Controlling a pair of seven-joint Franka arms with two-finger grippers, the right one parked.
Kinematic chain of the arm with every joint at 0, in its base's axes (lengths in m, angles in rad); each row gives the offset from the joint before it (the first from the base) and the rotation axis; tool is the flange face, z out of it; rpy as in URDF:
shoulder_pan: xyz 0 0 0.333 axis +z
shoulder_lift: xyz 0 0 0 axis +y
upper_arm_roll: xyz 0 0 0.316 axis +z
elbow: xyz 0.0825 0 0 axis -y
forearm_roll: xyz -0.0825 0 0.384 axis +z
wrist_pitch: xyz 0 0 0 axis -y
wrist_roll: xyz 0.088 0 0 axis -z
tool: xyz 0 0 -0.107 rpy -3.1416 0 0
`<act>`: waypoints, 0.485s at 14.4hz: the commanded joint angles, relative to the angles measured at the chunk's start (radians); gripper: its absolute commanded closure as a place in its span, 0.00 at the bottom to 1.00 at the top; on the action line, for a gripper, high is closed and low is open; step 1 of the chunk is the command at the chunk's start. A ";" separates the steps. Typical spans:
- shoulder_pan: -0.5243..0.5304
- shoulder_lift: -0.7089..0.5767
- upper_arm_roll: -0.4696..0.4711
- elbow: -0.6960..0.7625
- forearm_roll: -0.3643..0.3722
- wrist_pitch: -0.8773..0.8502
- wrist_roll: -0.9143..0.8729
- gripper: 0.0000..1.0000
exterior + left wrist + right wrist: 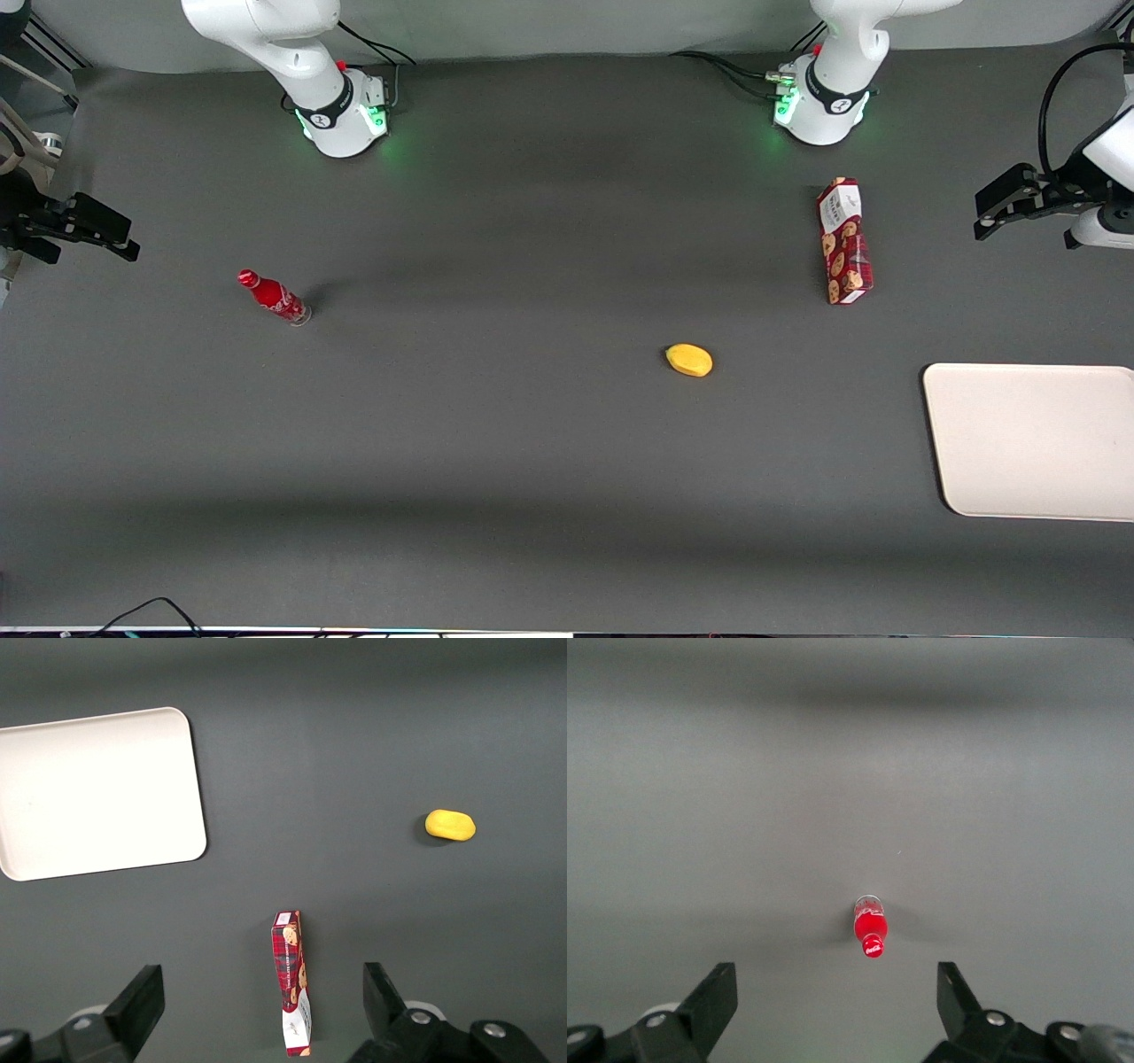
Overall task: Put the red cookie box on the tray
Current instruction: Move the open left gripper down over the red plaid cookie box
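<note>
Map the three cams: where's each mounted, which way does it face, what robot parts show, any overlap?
Front: high over the grey table, looking down; both arm bases, open left gripper raised near the working arm's end.
Left wrist: faces down between its fingers at dark-red cookie box, cream-white tray, yellow oval object.
Right wrist: faces down on small red bottle.
Front shares all four.

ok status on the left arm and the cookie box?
Gripper open, high above the table, holding nothing. Red cookie box lying flat on the table, not on the tray. Yellow fruit off to the side, path clear.
</note>
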 commanded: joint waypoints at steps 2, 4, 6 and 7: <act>-0.012 0.024 0.005 0.027 0.009 -0.026 -0.017 0.00; -0.013 0.031 0.005 -0.016 0.008 -0.048 -0.003 0.00; -0.015 0.030 0.004 -0.154 -0.003 -0.103 -0.003 0.00; -0.013 0.028 0.004 -0.221 -0.008 -0.097 0.000 0.00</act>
